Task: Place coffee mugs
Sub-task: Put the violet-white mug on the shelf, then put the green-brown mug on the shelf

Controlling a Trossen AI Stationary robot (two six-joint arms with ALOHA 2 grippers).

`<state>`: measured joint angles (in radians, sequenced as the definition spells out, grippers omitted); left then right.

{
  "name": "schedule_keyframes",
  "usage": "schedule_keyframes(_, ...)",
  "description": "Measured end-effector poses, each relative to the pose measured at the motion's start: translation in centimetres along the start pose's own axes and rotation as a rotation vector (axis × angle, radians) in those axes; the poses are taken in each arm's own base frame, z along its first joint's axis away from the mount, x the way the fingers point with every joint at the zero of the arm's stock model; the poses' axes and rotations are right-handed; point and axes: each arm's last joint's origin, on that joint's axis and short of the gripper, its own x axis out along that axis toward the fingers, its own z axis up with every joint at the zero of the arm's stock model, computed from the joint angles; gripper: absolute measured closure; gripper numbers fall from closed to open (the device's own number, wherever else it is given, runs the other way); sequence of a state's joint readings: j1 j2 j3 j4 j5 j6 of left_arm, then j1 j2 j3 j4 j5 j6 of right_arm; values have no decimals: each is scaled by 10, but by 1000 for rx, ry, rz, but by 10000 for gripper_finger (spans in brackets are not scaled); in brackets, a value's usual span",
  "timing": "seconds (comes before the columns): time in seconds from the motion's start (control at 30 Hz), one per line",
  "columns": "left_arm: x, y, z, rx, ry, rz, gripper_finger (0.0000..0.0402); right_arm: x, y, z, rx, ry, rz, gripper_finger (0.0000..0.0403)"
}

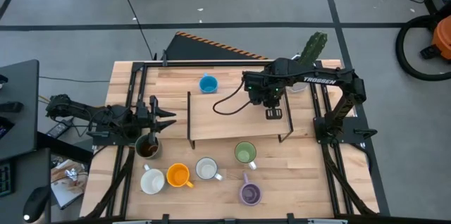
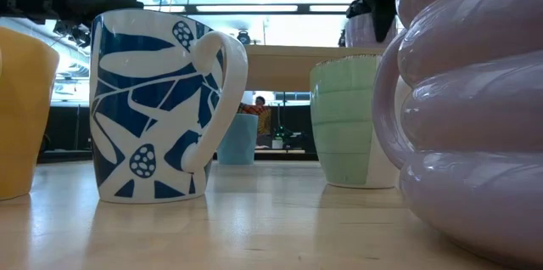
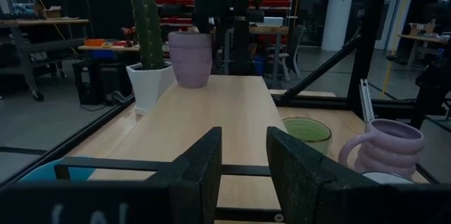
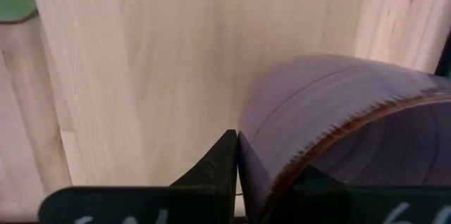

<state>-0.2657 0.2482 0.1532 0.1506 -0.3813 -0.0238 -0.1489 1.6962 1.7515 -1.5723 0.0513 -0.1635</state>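
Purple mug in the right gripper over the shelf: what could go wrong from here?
The right gripper pinches only the rim wall of the purple mug, so the mug could tilt or slip on release.

The cactus pot stands close beside that mug, just off the raised shelf; a swing could knock it.

The left gripper waits over the dark brown mug and could clip its rim if it drops.

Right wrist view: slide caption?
Right pincer clamps purple mug rim above the wooden shelf.
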Motion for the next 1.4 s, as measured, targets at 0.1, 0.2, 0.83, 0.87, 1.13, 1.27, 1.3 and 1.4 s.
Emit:
schedule_keyframes(0.1,0,0,0,-10,2,0,283,-3,-6,-3,1,-9,-4,357)
schedule_keyframes(0.2,0,0,0,-12,2,0,283,-4,-12,-6,7,-12,-3,357)
schedule_keyframes(0.83,0,0,-1,-14,7,0,283,6,-16,-8,-10,20,28,340)
schedule_keyframes(0.87,0,0,-1,-14,7,0,283,6,-16,-8,-6,20,28,334)
schedule_keyframes(1.13,0,0,-1,-15,6,0,283,3,-17,-8,32,10,25,266)
schedule_keyframes(1.27,0,0,-1,-16,6,0,283,-6,-16,-9,45,-23,19,238)
schedule_keyframes(1.3,0,0,-1,-16,6,0,283,-8,-15,-10,47,-36,16,232)
schedule_keyframes(1.4,0,0,-1,-15,6,-1,283,-12,-13,-13,43,-45,15,218)
